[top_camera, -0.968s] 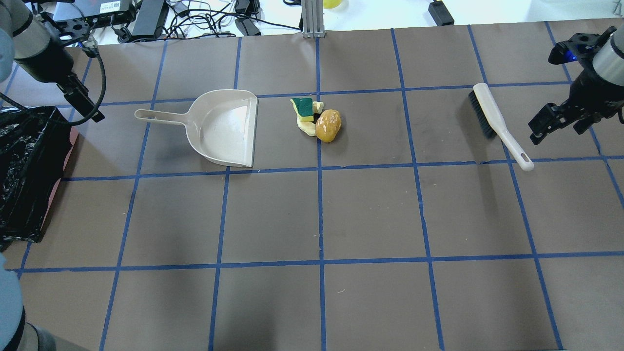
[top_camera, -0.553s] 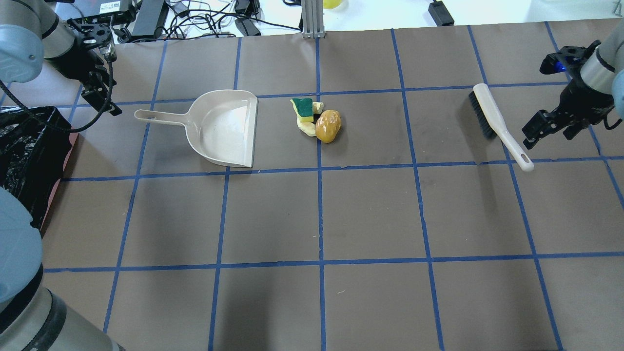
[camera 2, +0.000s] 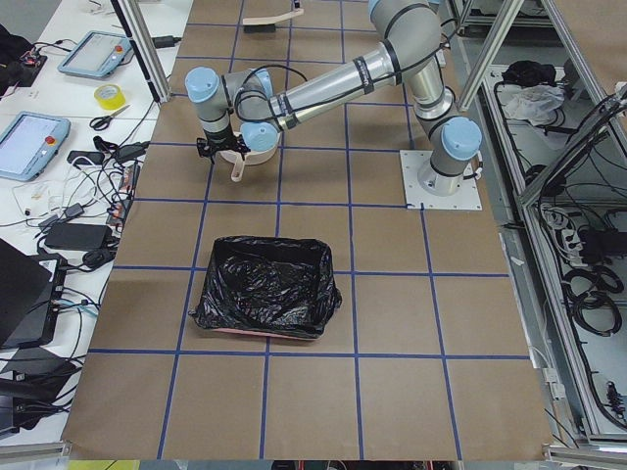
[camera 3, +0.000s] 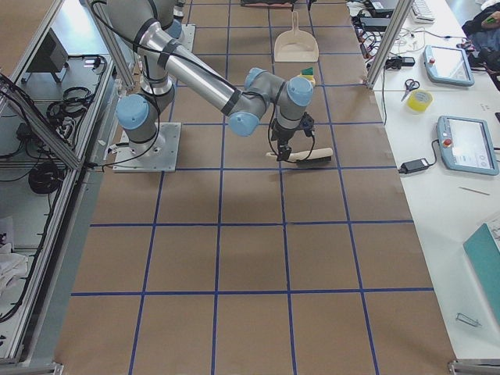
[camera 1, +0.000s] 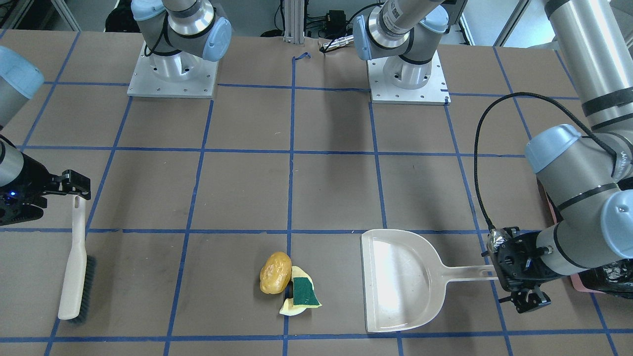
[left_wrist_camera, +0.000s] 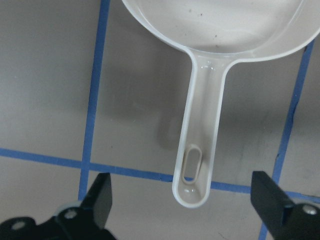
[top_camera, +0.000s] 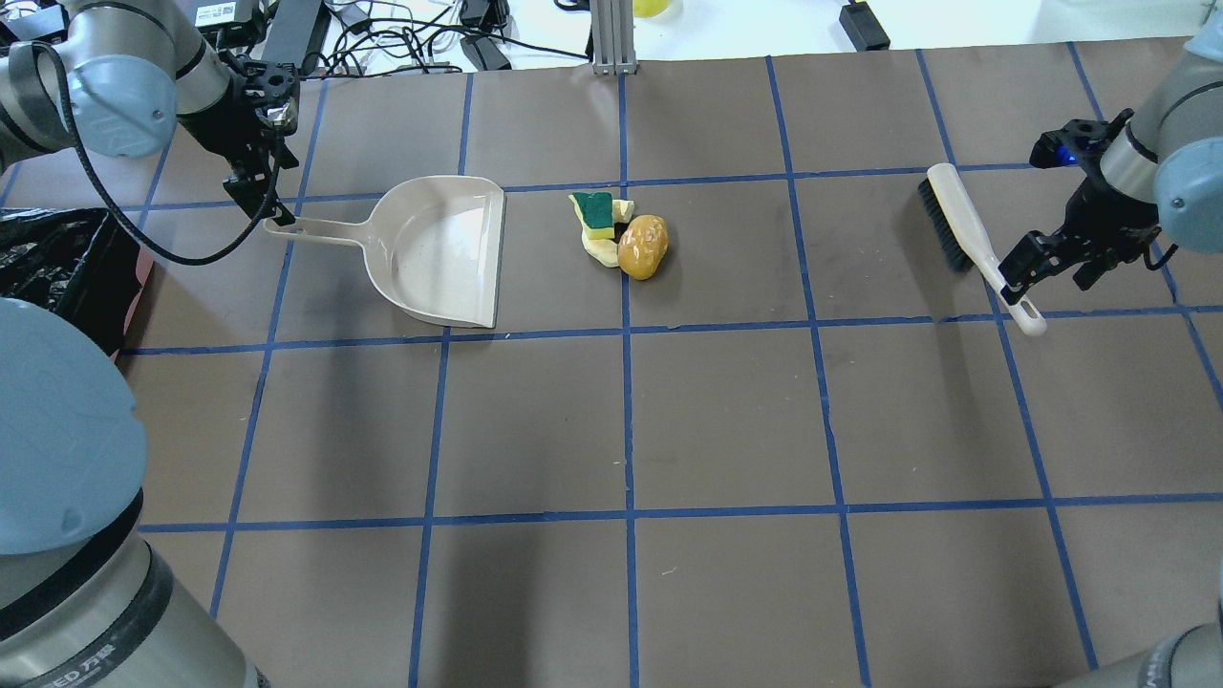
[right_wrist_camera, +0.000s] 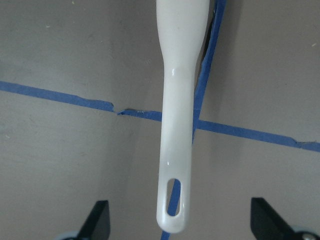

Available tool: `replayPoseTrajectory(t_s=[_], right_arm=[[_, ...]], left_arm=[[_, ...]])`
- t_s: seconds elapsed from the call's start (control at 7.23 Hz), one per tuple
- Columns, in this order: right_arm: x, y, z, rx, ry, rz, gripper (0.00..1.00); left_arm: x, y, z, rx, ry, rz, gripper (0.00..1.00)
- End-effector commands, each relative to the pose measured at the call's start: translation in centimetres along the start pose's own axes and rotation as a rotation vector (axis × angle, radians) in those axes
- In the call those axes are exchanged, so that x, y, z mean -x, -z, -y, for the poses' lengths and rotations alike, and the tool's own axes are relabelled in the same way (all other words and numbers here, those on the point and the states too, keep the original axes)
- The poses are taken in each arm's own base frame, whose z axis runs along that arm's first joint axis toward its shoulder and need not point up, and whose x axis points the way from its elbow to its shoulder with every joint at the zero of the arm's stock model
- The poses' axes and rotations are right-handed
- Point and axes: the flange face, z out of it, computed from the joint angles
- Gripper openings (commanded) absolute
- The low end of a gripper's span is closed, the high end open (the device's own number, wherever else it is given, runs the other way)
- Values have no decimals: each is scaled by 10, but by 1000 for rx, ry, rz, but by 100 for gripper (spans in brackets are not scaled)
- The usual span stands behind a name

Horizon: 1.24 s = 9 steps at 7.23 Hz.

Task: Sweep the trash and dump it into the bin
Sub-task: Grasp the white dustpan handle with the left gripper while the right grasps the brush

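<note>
- Spread wide, the left end effector [left_wrist_camera: 185, 202] straddles the handle tip of the one dustpan [top_camera: 449, 253], its fingers clear on both sides in the wrist view.
- Equally spread, the right end effector [right_wrist_camera: 177, 220] straddles the handle tip of the one brush [top_camera: 960, 229].
- One trash [top_camera: 621, 234] pile lies between both, just past the dustpan's mouth.
- Only the left side view shows the whole bin [camera 2: 265, 294], nearer the camera than the left end effector, with open tabletop [top_camera: 726, 420] around it.

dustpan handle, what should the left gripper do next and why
Probably lower the left gripper and close on the dustpan handle. The left wrist view shows its fingers open wide on either side of the handle's end, not touching it, and the handle lies on the table.
</note>
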Motion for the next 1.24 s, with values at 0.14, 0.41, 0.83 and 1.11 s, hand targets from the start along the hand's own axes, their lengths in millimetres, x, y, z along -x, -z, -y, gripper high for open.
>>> replayPoseTrajectory(t_s=[0.14,0.41,0.83,1.11], right_arm=[[8,-20,14,15,-48,-14,100],[3,-41,18,59,-48,-32,100],[2,-38,17,56,-54,-36,88],[3,-37,17,52,-57,-33,77]], left_arm=[[-3,-27,-1,-2,0,-51,100],[-13,-42,-2,28,-3,-82,100],[-21,-51,2,31,-1,-84,100],[-19,-47,6,36,-23,-51,84]])
